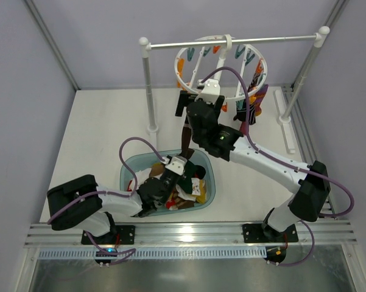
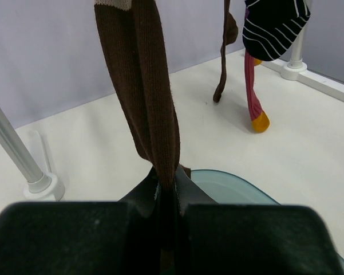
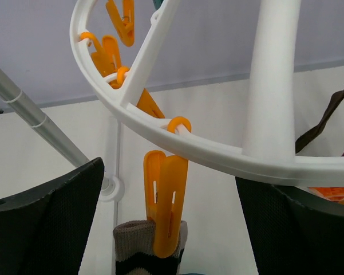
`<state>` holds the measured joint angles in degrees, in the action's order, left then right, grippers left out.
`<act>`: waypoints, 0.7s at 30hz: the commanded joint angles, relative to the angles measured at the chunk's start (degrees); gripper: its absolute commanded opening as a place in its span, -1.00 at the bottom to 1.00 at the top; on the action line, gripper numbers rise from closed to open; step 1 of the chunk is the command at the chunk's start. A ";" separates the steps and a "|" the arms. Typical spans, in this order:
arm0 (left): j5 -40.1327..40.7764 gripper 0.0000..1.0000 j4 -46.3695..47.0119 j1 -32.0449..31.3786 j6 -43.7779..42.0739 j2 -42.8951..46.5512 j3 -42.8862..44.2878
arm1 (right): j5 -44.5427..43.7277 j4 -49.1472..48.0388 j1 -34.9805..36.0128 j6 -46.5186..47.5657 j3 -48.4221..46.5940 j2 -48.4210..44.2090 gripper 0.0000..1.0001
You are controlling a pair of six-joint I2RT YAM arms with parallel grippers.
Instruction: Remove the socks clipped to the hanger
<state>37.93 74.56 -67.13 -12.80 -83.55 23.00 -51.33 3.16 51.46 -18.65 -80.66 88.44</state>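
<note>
The white ring hanger (image 1: 222, 61) with orange and teal clips hangs from the rail. A dark brown sock (image 2: 143, 86) hangs down from it, and my left gripper (image 2: 166, 186) is shut on its lower end just above the basket. In the top view this sock (image 1: 186, 137) runs straight down to the left gripper (image 1: 187, 159). My right gripper (image 3: 169, 229) stands open under the hanger's rim (image 3: 189, 143), its fingers (image 3: 46, 217) on either side of an orange clip (image 3: 166, 200) that bites the sock's beige cuff (image 3: 131, 240). A black striped sock (image 2: 272, 26) and a purple-red sock with an orange toe (image 2: 253, 91) hang further right.
A teal basket (image 1: 126, 167) with several socks in it sits below the left gripper. The white two-post rail stand (image 1: 149, 85) carries the hanger, and its left foot (image 2: 43, 186) rests on the table. A thin dark brown sock (image 2: 223, 63) dangles near the striped one.
</note>
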 commanded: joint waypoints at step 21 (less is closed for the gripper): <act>2.58 -1.00 13.94 -2.74 -3.55 -1.36 0.90 | -9.14 -9.56 -0.31 5.73 -0.55 -0.38 -0.92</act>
<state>38.92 75.00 -69.04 -15.53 -84.29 23.24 -58.06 0.32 51.62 -15.53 -80.99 90.17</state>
